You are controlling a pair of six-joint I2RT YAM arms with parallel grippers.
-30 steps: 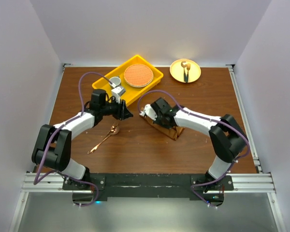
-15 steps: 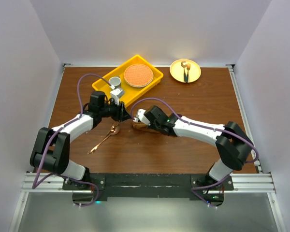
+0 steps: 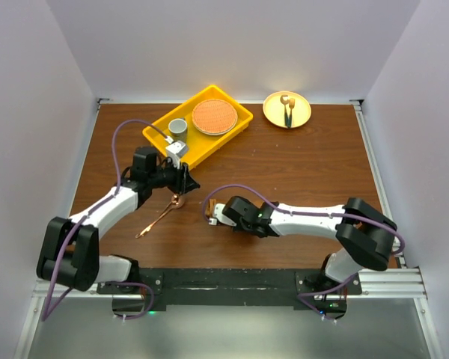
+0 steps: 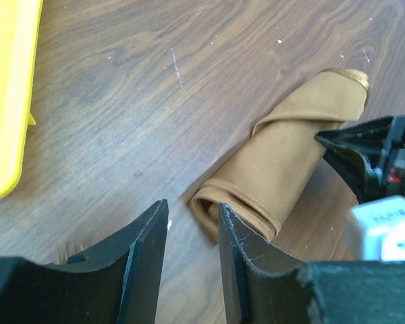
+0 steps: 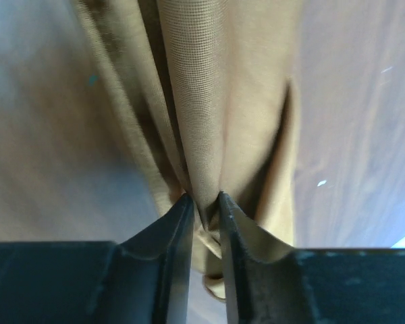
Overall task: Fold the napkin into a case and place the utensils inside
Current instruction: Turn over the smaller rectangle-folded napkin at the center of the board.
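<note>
Right gripper (image 5: 202,202) clamping case (image 4: 283,162), dragging it toward 8 o'clock (was mid-table); case now lying at spoon's (image 3: 159,218) 3 o'clock. Left gripper (image 4: 192,209) hovering, slightly parted, empty. Insertion nearing.

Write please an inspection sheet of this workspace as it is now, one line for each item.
Surface: brown wooden table, with light scratches.
Job's things: napkin rolled into a narrow bundle on the table; spoon lies apart from it, not inside.
Clutter: yellow tray holding an orange disc and a small grey cup; yellow plate with a dark-handled utensil.
Grippers: left pincer open and empty, near the napkin; right pincer shut on a fold of the napkin.
Cables: a purple cable loops along each arm.
Surroundings: pale walls on three sides; metal rail at the near edge.
</note>
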